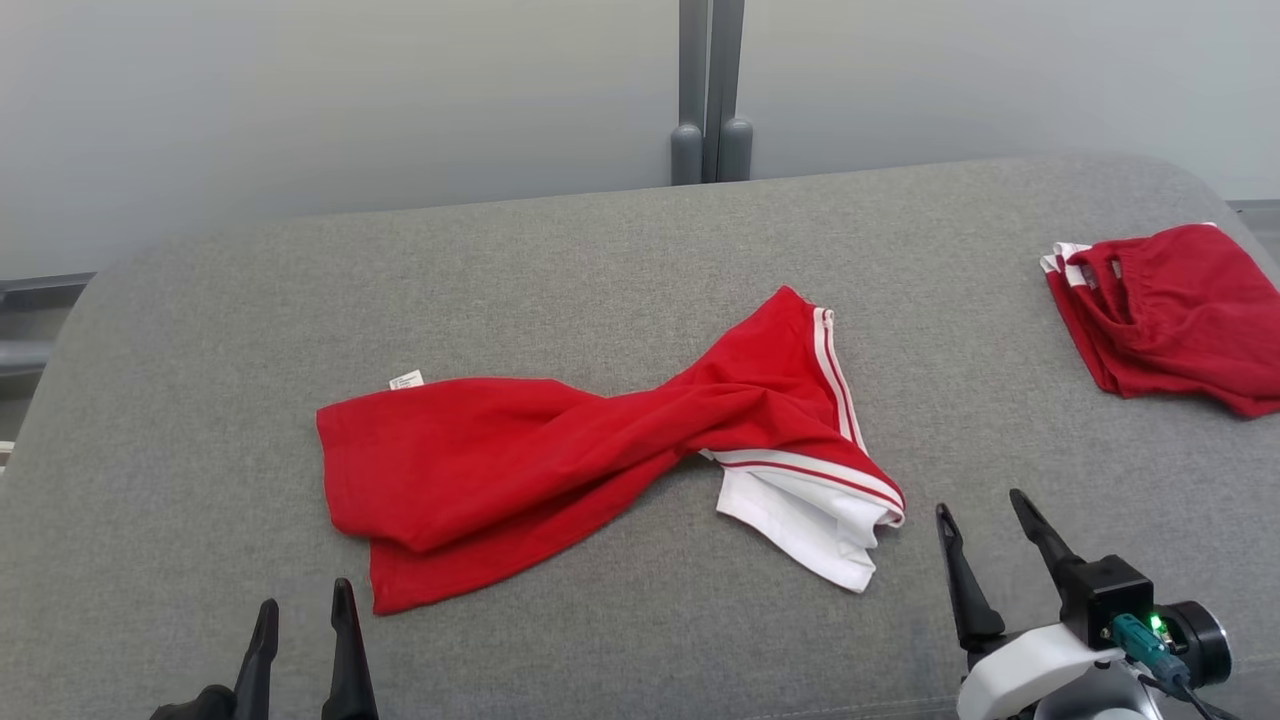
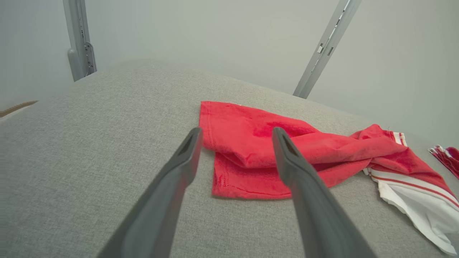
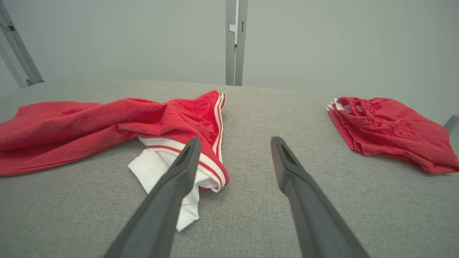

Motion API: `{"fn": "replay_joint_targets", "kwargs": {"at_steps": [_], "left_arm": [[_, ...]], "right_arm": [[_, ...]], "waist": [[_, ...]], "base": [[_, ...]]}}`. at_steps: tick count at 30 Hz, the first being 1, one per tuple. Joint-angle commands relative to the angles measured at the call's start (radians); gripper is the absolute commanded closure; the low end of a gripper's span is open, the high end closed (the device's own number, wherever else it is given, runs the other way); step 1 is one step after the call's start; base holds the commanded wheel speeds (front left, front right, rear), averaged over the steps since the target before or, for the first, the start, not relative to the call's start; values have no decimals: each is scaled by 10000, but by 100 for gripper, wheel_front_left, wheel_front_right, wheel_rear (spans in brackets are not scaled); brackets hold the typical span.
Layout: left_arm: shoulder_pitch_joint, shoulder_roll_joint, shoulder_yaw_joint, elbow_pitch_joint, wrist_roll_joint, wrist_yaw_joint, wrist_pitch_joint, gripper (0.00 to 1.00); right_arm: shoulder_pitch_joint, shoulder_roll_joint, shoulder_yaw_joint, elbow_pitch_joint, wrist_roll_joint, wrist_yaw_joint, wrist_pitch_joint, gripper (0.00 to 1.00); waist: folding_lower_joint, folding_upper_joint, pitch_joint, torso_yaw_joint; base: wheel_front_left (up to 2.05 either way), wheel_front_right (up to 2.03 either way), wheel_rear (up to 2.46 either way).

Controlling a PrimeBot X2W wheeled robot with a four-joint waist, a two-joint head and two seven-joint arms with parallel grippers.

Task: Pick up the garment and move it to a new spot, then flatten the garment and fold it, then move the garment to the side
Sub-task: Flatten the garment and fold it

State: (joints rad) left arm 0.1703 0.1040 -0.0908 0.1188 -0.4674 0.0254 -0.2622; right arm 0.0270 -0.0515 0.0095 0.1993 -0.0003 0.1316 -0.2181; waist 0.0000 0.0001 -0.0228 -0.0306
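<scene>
The twisted red cloth garment with white striped trim point(image 1: 520, 450) lies in the middle of the grey fabric-covered bench point(image 1: 600, 250), untouched. The left gripper point(image 1: 305, 595) waits near its red hem and the right gripper point(image 1: 980, 502) just beside its white end, both with fingers spread and empty. A folded red garment point(image 1: 1170, 310) sits well apart, far right.

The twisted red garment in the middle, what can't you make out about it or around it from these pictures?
Garment: twisted at its middle, so its own folds hide its full shape in every view.
White label: print too small to read in the head view.
Second red pile: cut off by the head view's right edge; piece count unclear.
Left gripper: body cut off by the head view's bottom edge.
</scene>
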Motion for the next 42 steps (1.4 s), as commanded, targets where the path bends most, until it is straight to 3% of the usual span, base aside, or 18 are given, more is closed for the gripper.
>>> {"fn": "replay_joint_targets", "kwargs": {"at_steps": [1, 27, 34, 42], "left_arm": [[193, -25, 120, -79, 196, -72, -32, 0], [-195, -196, 170, 609, 750, -542, -30, 0], [-331, -235, 17, 894, 706, -642, -32, 0], [-475, -248, -251, 1011, 795, -671, 5, 0]], "right_arm": [[130, -2, 111, 86, 182, -18, -74, 0], [-169, -7, 687, 1090, 1126, -16, -12, 0], [-337, -2, 693, 2216, 2590, -16, 214, 0], [-1079, -9, 1451, 4042, 5340, -15, -87, 0]], "waist": [[0, -1, -42, 23], [0, -1, -217, 86], [0, -1, -83, 253], [0, -1, 169, 689]], "base": [[0, 0, 0], [0, 0, 0], [0, 0, 0], [0, 0, 0]]}}
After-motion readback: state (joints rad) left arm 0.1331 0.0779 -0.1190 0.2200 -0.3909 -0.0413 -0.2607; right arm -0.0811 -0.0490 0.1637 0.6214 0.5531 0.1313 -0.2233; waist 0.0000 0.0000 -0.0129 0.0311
